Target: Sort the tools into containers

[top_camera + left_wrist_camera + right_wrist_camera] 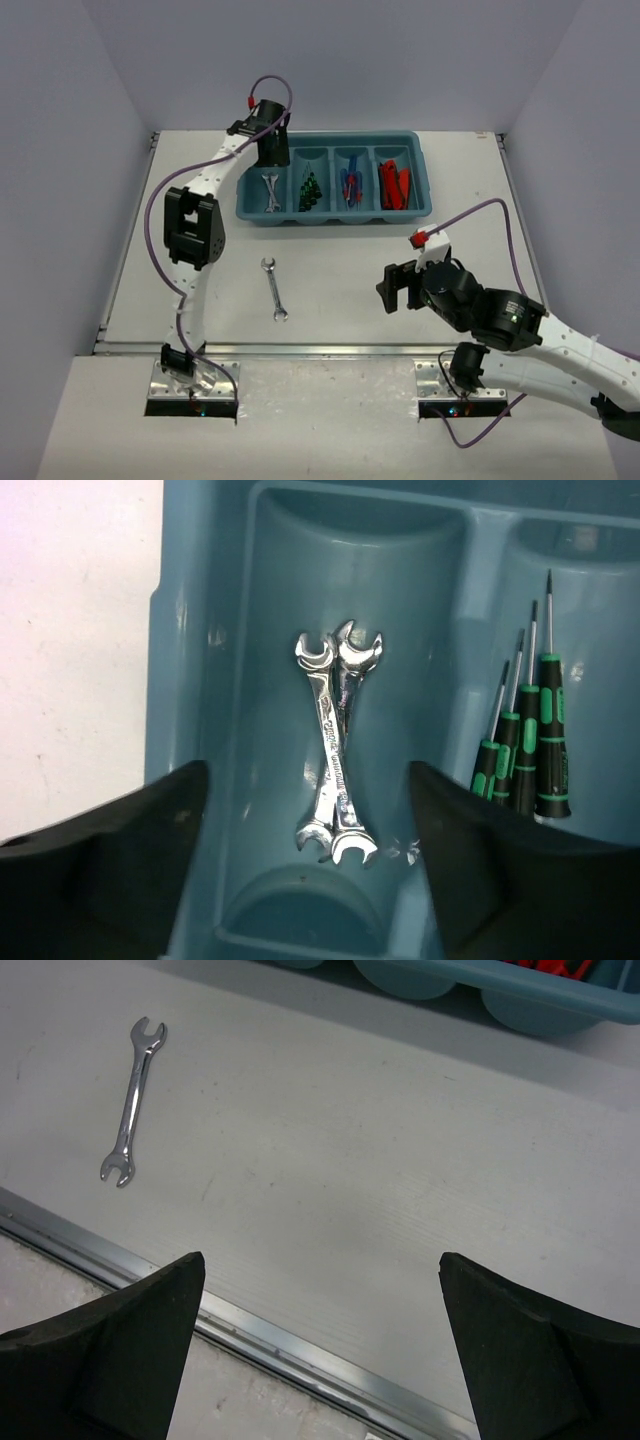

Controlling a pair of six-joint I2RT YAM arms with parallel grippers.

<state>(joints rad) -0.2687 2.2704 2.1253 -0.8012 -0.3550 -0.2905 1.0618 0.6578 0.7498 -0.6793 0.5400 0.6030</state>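
One wrench (274, 289) lies loose on the table (340, 290), its length running near-to-far with a slight slant. The right claw (395, 287), spread and empty, hangs level with it, off to its right, and looks the nearer. The left claw (272, 150), also spread and empty, hangs over the tray's (340, 218) leftmost compartment.

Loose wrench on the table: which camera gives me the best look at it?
Right wrist. The loose wrench lies whole and unobstructed there, both open ends clear. Top external shows it whole too, but small, in front of the tray. Left wrist misses it, showing only wrenches already in the tray.
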